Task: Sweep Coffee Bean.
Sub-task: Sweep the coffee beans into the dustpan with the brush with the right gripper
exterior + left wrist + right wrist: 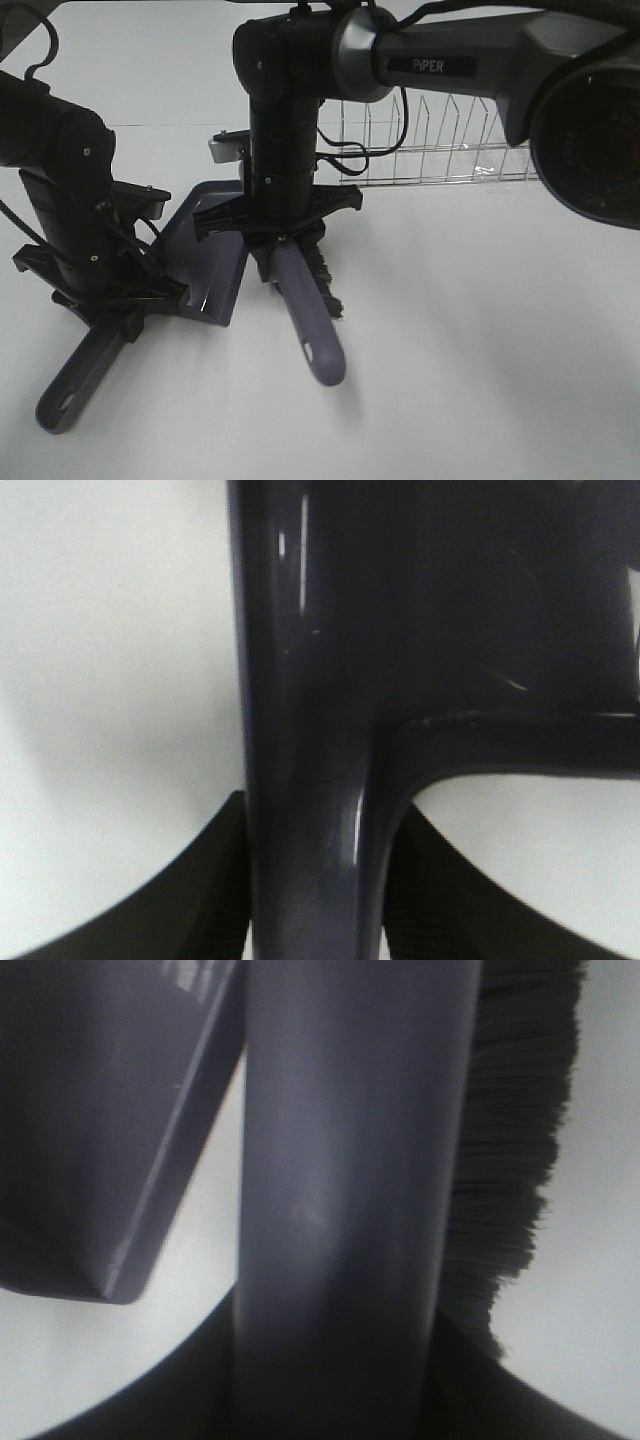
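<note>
No coffee beans show in any view; they are hidden or out of view. My left gripper (118, 298) is shut on the handle (310, 780) of a dark purple-grey dustpan (205, 262), whose pan rests on the white table. My right gripper (277, 238) is shut on the handle (340, 1210) of a matching brush (312, 322). The brush stands just right of the pan's edge, with its black bristles (325, 282) facing right. In the right wrist view the bristles (510, 1160) lie beside the handle and a corner of the dustpan (100, 1160) is close on the other side.
A wire dish rack (440, 140) stands at the back right of the white table (480, 350). The right arm's upper link reaches across the top of the high view.
</note>
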Motion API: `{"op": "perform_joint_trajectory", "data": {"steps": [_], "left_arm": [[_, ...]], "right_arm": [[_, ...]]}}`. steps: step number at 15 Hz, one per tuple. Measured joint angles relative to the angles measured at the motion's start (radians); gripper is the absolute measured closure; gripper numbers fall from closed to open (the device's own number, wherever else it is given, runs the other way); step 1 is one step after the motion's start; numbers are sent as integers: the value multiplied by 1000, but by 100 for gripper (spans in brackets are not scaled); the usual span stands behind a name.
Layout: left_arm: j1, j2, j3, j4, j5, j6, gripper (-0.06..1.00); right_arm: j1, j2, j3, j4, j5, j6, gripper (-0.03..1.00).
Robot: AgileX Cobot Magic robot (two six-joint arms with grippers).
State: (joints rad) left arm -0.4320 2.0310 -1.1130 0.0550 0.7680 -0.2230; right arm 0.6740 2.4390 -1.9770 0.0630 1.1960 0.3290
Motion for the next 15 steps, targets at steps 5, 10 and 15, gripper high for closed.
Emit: {"op": "perform_joint_trajectory", "data": {"steps": [5,10,15], "left_arm": [[0,0,0,2,0,0,63],[0,0,0,7,0,0,63],[0,0,0,7,0,0,63]], "right_arm": [[6,9,-4,276,-130,-5,64],[8,9,-37,278,-101,-19,64],[8,7,-67,248,-56,-27,64]]}}
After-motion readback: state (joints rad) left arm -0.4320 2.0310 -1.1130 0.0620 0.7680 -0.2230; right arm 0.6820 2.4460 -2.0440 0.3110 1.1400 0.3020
